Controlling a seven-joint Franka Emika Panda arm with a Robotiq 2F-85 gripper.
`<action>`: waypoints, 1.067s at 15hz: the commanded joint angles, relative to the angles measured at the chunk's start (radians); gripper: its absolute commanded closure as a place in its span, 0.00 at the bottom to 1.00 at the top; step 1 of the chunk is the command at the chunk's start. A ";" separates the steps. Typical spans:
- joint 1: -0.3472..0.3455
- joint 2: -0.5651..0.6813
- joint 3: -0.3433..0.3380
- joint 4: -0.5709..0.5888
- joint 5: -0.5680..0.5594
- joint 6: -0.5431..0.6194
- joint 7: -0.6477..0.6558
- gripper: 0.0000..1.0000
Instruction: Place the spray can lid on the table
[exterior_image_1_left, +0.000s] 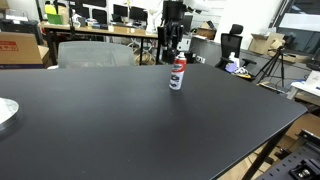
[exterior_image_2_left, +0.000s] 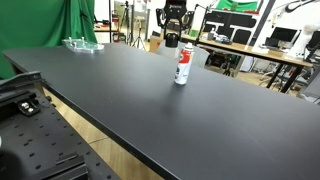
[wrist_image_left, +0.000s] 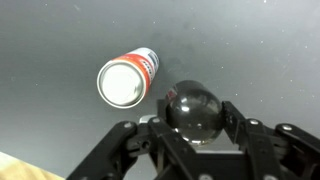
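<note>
The spray can (exterior_image_1_left: 177, 74) stands upright on the black table (exterior_image_1_left: 120, 125), white with a red band; it also shows in an exterior view (exterior_image_2_left: 182, 67). In the wrist view the can (wrist_image_left: 126, 80) is seen from above with its bare white top, left of the jaws. My gripper (wrist_image_left: 196, 122) is shut on the spray can lid (wrist_image_left: 193, 105), a glossy dark dome held between the two fingers over bare tabletop (wrist_image_left: 260, 50). In both exterior views the gripper (exterior_image_1_left: 173, 46) (exterior_image_2_left: 172, 40) hangs just above and slightly behind the can. The lid is too small to make out there.
A pale round dish (exterior_image_1_left: 5, 112) lies at one table edge; it also shows in an exterior view (exterior_image_2_left: 83, 44). Wooden desks with monitors (exterior_image_1_left: 100, 20), chairs (exterior_image_1_left: 95, 52) and a tripod (exterior_image_1_left: 275, 65) stand beyond the table. The near table edge (exterior_image_2_left: 110, 135) drops off.
</note>
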 joint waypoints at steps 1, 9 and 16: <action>0.018 0.061 0.004 0.010 -0.056 0.016 0.055 0.67; 0.011 0.182 0.043 0.012 -0.042 0.098 -0.036 0.67; 0.016 0.220 0.040 0.018 -0.059 0.140 -0.042 0.14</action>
